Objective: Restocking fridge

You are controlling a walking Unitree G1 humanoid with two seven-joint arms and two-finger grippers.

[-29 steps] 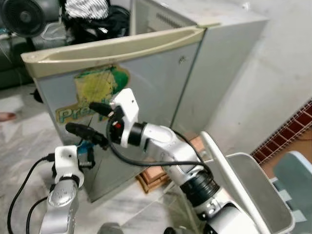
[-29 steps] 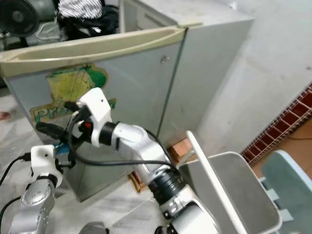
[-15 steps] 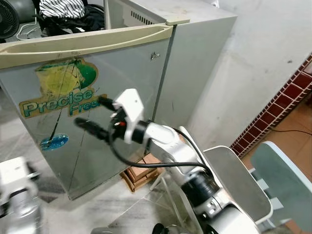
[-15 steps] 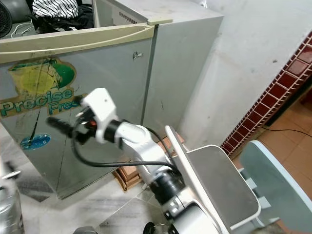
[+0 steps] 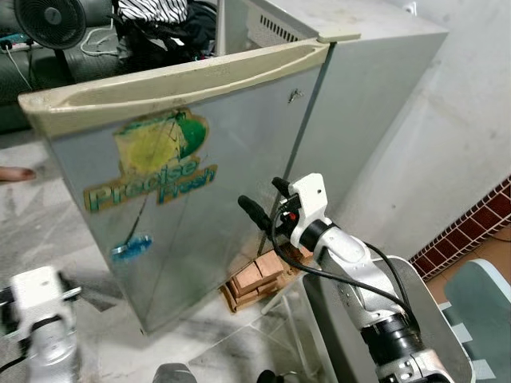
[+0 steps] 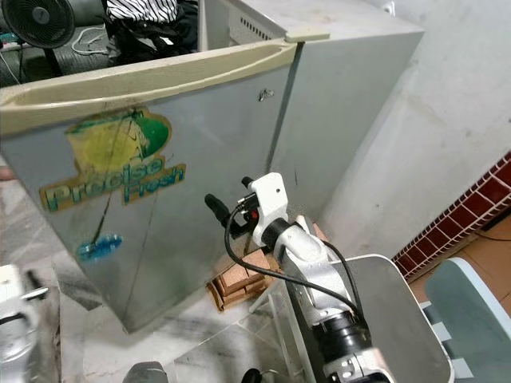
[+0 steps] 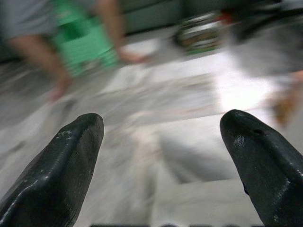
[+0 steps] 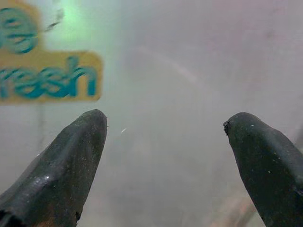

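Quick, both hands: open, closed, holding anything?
Left hand: open, empty, down low over the floor.
Right hand: open, empty, pointed at the fridge door.

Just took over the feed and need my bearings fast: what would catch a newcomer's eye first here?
The grey fridge door fills the middle of the head views, swung out from the cabinet, with a yellow and green Precise Fresh sticker on its front. The right gripper is raised before the door's lower right, fingers open and empty. Wooden blocks lie on the floor below it, and the left gripper, open, hangs low over the marble floor.
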